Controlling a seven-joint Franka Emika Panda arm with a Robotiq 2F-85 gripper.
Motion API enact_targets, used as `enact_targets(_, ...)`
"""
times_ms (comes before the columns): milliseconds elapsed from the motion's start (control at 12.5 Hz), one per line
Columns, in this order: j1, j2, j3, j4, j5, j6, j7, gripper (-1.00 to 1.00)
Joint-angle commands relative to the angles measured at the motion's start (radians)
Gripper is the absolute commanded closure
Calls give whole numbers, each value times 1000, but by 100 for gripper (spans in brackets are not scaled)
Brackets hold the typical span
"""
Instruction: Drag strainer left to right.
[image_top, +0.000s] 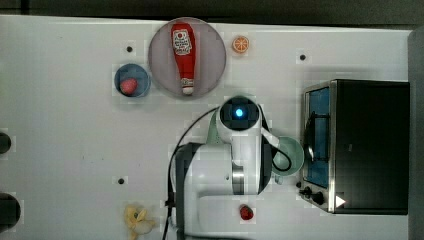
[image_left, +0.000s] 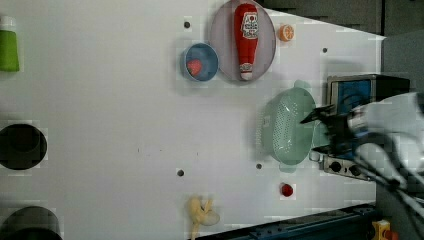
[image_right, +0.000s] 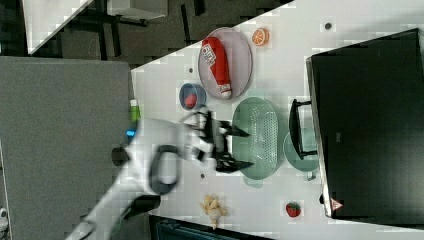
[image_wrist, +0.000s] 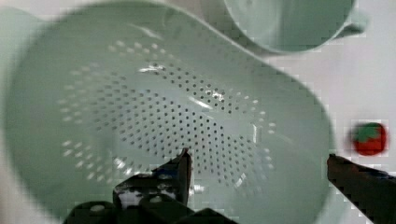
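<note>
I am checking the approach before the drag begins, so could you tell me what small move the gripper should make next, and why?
Probably lower straight down. The gripper is open above the strainer, one finger over the perforated bowl and the other past the rim, so it straddles the wall. In the right view it looks clear of the plastic, so closing now would likely catch nothing.

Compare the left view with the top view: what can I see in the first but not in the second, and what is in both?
The left view alone shows the strainer nearly whole, with its dotted centre, and the open gripper at its rim on the oven side; it also shows a green bottle at the left view's left edge. In the top view the arm covers the strainer, but the mint-green cup is plainer there. Both show the ketchup bottle on its plate, the blue bowl, the orange slice and the toaster oven.
</note>
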Motion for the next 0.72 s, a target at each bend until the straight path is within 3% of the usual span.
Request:
enact_targets(80, 20, -175, 23, 122, 57, -168, -164, -100)
enact_targets(400, 19, -346, -2, 221, 212, -402, -381, -100)
enact_targets(720, 19, -435, -5, 288, 206, -570, -502, -100)
